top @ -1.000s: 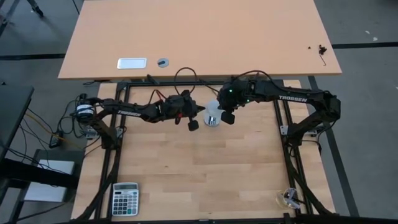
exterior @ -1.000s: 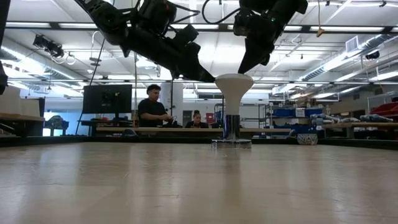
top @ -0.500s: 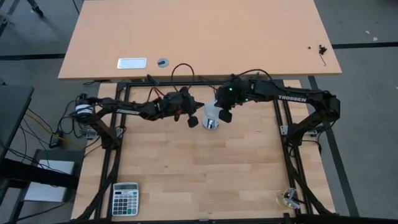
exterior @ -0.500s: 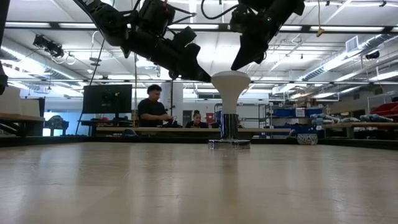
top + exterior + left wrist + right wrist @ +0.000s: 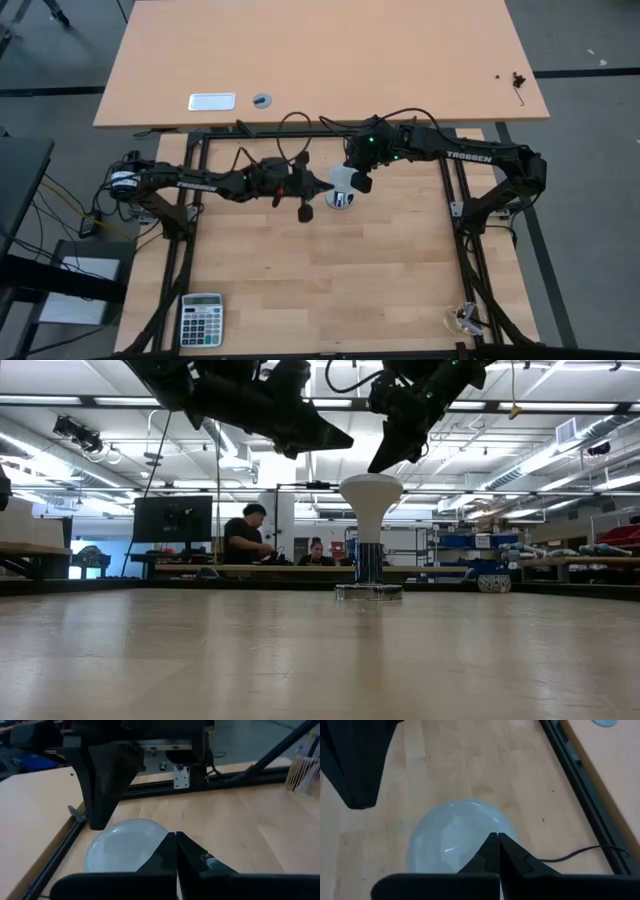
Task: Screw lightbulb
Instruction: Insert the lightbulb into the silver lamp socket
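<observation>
Both grippers hovering over the lightbulb (image 5: 370, 495), fingers pressed together on each and clamped on nothing: left gripper (image 5: 335, 440) poised just beside and above the dome's one side, right gripper (image 5: 382, 458) slanting down close to the crown from the other. Lightbulb standing upright in the socket base (image 5: 369, 590) near the rear middle of the wooden table (image 5: 330, 290), thin black cord (image 5: 580, 852) trailing away from it. Risking, by judgement, a sideways shove: closed tips pressing on smooth frosted glass could be slipping off instead of turning it, or tipping the light, unanchored base over; two arms crowding so near could also be knocking into each other. Showing, in the low view alone, the bulb's full profile, its narrow neck sitting in the socket and the gap of air under the left tip; hiding all that in the high view, where the right arm is covering part of the bulb but both arms' spread across the table is laid out. Revealing, in each wrist view, the pale dome close below the shut fingertips.
</observation>
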You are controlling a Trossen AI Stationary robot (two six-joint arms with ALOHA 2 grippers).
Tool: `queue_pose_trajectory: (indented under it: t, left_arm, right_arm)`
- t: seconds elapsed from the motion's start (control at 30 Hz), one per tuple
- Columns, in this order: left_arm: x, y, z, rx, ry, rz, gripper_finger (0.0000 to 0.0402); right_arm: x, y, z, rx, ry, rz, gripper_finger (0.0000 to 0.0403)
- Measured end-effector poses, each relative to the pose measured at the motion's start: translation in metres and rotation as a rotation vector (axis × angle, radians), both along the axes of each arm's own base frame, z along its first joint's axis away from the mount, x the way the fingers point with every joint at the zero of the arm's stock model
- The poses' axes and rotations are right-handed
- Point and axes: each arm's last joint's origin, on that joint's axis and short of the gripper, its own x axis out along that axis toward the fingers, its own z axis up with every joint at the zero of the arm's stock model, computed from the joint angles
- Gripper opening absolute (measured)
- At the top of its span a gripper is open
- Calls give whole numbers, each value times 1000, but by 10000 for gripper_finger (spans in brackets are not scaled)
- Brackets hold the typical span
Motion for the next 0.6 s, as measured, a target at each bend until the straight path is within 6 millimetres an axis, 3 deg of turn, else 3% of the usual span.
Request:
queue_pose_trajectory:
  t: [0.13,0.6]
  left_arm:
    - [1,-6,-1,47,20,34,0]
    - [13,-2,-27,95,118,111,0]
  right_arm:
    - [2,-1,-5,10,24,-1,2]
    - [10,-4,-14,14,43,-7,3]
